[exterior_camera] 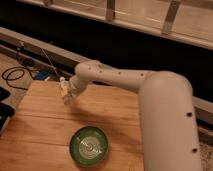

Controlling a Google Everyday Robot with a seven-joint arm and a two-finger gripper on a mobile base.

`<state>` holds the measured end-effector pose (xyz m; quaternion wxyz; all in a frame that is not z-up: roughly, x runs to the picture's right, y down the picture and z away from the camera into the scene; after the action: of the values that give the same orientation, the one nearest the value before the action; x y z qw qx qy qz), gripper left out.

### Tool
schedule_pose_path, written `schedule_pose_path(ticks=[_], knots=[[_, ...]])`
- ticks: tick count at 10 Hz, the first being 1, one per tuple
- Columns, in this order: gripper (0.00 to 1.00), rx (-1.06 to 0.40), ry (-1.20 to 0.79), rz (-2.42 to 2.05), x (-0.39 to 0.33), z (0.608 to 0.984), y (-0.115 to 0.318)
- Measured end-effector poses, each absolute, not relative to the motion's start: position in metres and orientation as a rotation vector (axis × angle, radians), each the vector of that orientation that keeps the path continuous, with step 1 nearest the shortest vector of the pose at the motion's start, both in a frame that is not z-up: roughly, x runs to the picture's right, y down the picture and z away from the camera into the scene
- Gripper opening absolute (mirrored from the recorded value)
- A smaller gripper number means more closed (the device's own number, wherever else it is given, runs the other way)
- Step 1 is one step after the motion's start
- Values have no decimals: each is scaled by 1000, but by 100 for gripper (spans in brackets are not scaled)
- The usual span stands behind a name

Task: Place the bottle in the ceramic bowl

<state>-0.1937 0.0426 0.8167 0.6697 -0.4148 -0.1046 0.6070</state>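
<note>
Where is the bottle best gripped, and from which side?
Across its narrow body, just below the cap, coming from above, though no bottle is over the far left of the table. The claw, shut, seems to hold nothing there.

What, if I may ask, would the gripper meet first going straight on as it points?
Probably the table right under the gripper, which holds no bottle; the bowl sits off that line, nearer the camera.
</note>
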Motion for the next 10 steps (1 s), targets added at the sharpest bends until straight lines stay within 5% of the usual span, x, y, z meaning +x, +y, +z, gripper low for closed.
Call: schedule_pose_path(ticks=[5,10], knots=[[0,-986,-508,1456,-149,802,29],[0,-947,-318,1462,-145,794,47]])
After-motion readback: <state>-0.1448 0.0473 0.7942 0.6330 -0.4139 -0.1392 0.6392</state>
